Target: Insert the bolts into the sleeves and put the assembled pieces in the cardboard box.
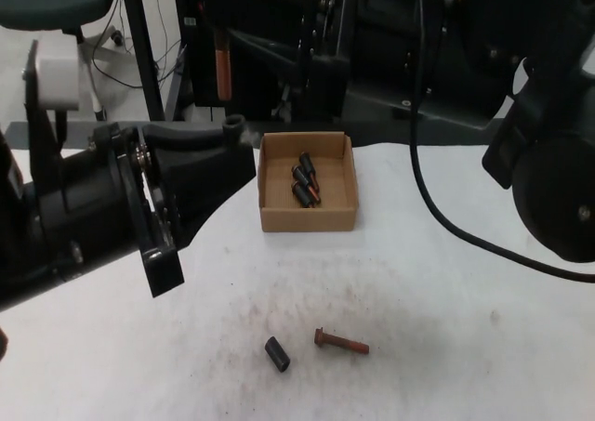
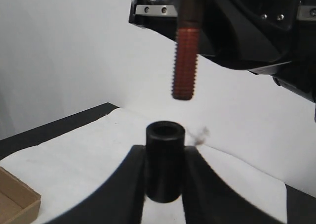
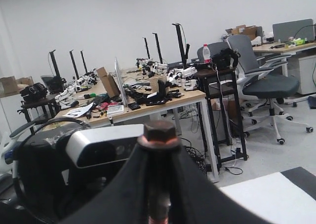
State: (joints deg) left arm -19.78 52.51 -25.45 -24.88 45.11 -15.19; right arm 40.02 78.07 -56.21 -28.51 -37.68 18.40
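My left gripper [image 2: 165, 184] is shut on an upright black sleeve [image 2: 165, 157] with its bore facing up. Directly above it hangs a copper-coloured bolt [image 2: 185, 61], threaded end down and a short gap above the sleeve's mouth. My right gripper [image 3: 158, 155] is shut on this bolt, whose hex head [image 3: 158, 134] shows between the fingers. In the high view the held bolt [image 1: 223, 68] hangs above the held sleeve [image 1: 233, 121], left of the cardboard box [image 1: 307, 218]. The box holds several assembled pieces [image 1: 305, 179]. A loose sleeve [image 1: 277, 353] and a loose bolt [image 1: 341, 342] lie on the white bench near the front.
The left arm's black body [image 1: 102, 207] covers the bench's left side. A black cable [image 1: 437, 207] runs across the right of the bench to the dark right arm [image 1: 548, 161]. A corner of the box [image 2: 15, 201] shows at the left edge of the left wrist view.
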